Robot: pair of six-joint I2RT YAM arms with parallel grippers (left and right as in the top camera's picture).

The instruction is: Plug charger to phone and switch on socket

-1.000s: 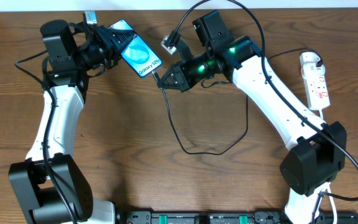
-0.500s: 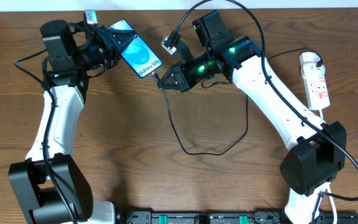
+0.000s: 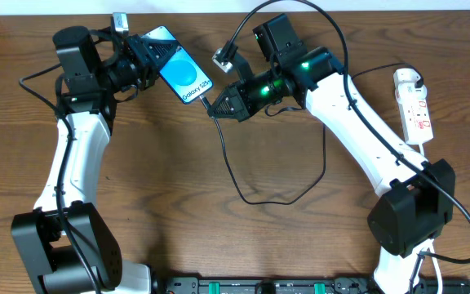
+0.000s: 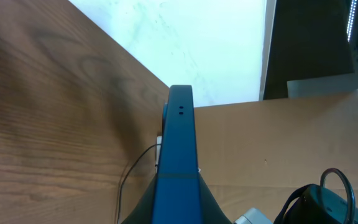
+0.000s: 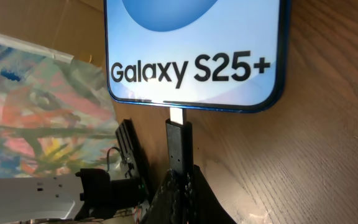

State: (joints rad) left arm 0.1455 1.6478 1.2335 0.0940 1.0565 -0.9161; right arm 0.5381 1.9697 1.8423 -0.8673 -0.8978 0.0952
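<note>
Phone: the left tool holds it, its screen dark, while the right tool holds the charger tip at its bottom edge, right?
No. The phone has a lit screen reading "Galaxy S25+", as the right wrist view shows. The rest stands.

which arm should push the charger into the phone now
Right. The right gripper is shut on the charger, its tip at the bottom edge of the phone; the left gripper only holds the phone.
</note>
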